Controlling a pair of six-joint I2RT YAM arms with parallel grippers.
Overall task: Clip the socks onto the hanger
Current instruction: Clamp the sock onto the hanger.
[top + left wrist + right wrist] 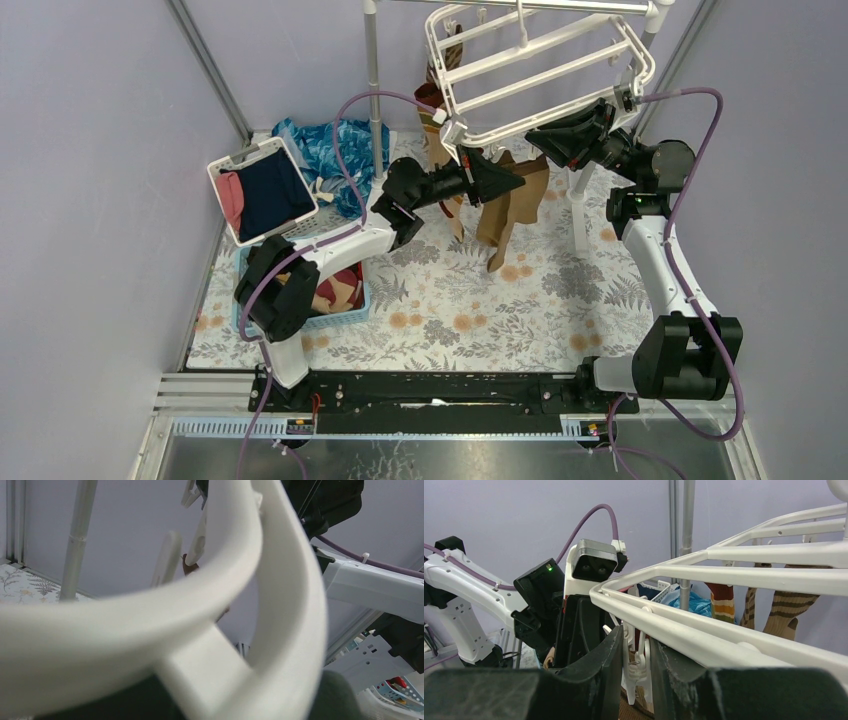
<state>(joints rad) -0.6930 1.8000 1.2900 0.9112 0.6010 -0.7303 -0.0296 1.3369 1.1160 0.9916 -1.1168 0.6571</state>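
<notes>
Right gripper (636, 642) clasps a clip (639, 664) under the hanger (734, 575).

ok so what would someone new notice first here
The white hanger, tilted high at the back centre, draws the eye, with both grippers up at it. The right gripper is shut on one dangling clip at the frame's edge. The left gripper is shut just below the frame, beside tan socks hanging from it.
</notes>
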